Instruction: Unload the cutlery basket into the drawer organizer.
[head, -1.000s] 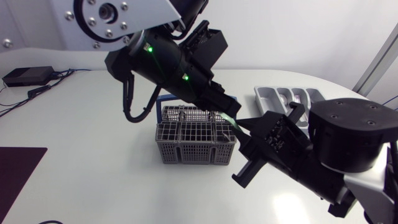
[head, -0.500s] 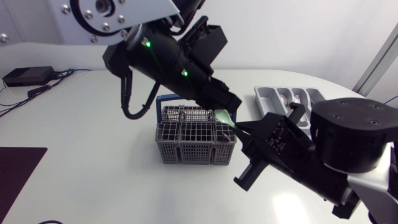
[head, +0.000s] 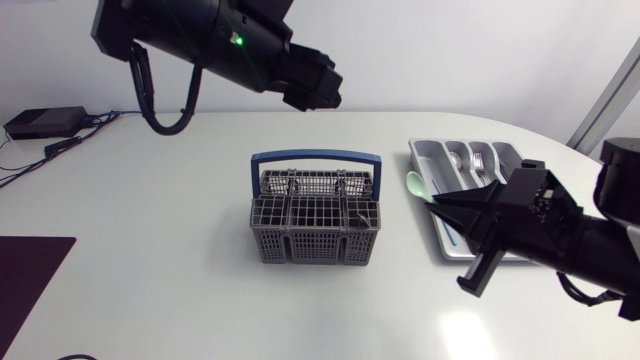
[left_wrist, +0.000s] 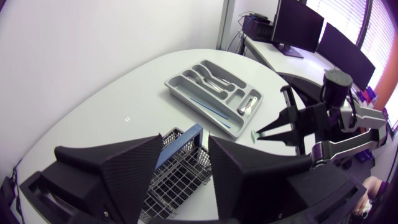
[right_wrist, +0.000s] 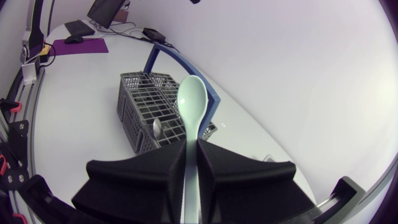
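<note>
Left arm (head: 200, 40): enters at the upper left of the head view and hangs high over the table (head: 150, 280), well apart from all task items.
Left gripper (left_wrist: 185, 142): fingers spread wide, nothing between them. In its wrist view the cutlery basket (left_wrist: 180, 177) lies below and ahead of the gap.
Right arm (head: 590, 245): enters at the lower right of the head view, pointing toward frame centre.
Right gripper (head: 440, 205): fingers pressed together on the handle of a pale green spoon (head: 415, 183), one finger on each side, as the right wrist view confirms.
Spoon position: right of centre in the head view, held off the table between the basket and the drawer organizer (head: 424, 160), just beside the organizer's left rim. The bowl end projects ahead of the fingertips.
Cutlery basket position: centre of the head view, grey mesh, upright, blue handle (head: 315, 158) raised over it. One dark utensil (head: 356, 222) stands in its right-hand section.
Drawer organizer position: upper right of the head view, grey, partly hidden by the right arm. Silver cutlery (head: 480, 160) lies in its upper compartments; two slim blue items lie in the long compartment.
Other items: a black box (head: 45, 122) at the left edge.
</note>
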